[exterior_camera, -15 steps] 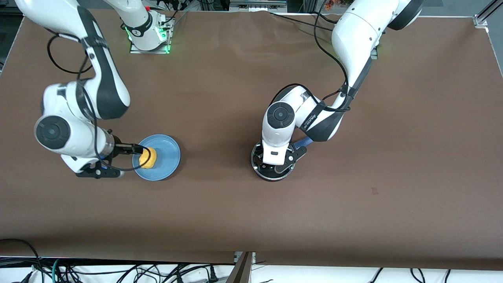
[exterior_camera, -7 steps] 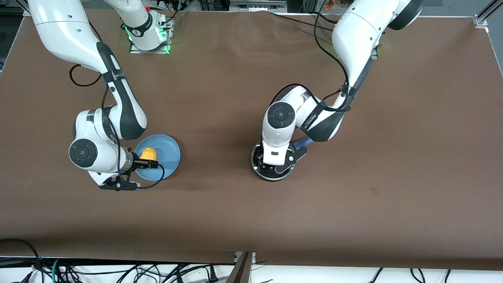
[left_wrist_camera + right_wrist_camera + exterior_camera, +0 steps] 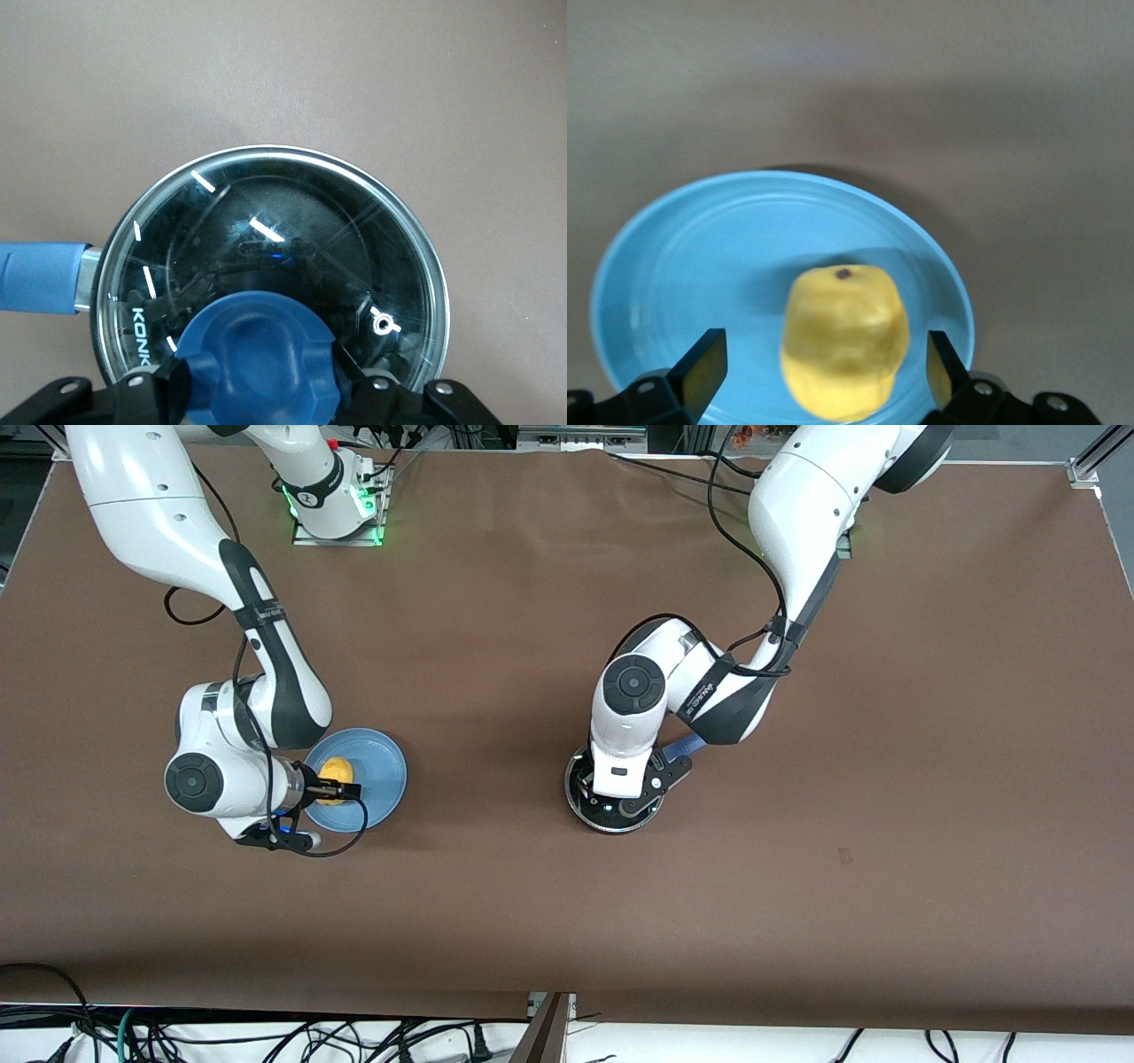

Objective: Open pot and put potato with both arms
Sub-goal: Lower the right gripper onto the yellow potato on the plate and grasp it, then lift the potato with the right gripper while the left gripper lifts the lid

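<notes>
Lid point(image 3: 266, 266) on pot point(image 3: 611, 806); left tool point(image 3: 257, 390) clamps lid knob point(image 3: 257, 354). Potato point(image 3: 843, 341) on blue plate point(image 3: 673, 257) between wide right tool point(image 3: 824, 367) fingers, ungrasped. Both steps pending.

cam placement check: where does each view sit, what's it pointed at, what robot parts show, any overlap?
Front: high across the table from the bases, looking down; both arms, plate, potato, pot.
Left wrist: on the left arm, looking down on the pot's glass lid and blue knob; left gripper around the knob.
Right wrist: on the right arm, facing the potato on the plate; right gripper open astride it.
Shared: front and left wrist both show the pot; front and right wrist both show the potato and plate.
</notes>
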`<state>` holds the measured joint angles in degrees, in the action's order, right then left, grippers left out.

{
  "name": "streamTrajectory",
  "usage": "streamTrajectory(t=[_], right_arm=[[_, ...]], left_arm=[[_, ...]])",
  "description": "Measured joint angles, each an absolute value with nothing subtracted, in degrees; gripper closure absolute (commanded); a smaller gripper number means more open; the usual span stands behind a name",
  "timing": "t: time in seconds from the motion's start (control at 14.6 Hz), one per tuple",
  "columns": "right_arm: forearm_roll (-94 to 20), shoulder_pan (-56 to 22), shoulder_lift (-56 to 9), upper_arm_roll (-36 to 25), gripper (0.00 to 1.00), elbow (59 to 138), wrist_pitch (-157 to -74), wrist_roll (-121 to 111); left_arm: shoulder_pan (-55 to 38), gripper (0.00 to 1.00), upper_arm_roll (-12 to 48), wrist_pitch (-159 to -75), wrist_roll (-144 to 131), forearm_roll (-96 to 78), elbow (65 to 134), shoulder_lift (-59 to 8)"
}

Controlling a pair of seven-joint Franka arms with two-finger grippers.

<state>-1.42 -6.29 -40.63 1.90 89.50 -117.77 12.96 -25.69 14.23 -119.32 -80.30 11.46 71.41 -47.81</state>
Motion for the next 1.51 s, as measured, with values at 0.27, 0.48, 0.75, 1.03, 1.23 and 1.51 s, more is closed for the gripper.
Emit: streamTrajectory(t=[0.27,0.48,0.75,1.03,1.23,1.51], right_arm=[[-1.5,-6.1,-41.2,1.9,0.17,90.9,-119.0,13.0],[-1.6,-6.1,-41.2,1.9,0.44,91.0,-119.2,13.0],[-2.4,-6.1,-41.0,2.0,0.59,90.8,-119.2,13.1],[-3.6,-6.4,-40.9,2.3,0.59,89.0,-118.0,15.5],[-3.8,-7.4,-40.8,2.5,0.59,86.6,-114.9,18.8],[-5.9,-10.1,-40.5,3.9,0.59,85.2,-113.7,26.2]], left_arm=[[-25.7,0.53,14.2,-119.4,-79.5,11.5,71.4,-48.0],[-25.7,0.60,14.2,-119.4,-79.3,11.5,71.4,-48.0],[-25.3,0.60,14.2,-119.5,-79.3,11.5,71.2,-48.0],[-23.8,0.60,14.1,-119.5,-77.1,11.5,70.1,-47.7],[-21.7,0.60,14.2,-118.6,-74.1,11.5,69.3,-46.8],[-18.2,0.60,14.4,-114.4,-67.3,10.2,68.8,-43.2]])
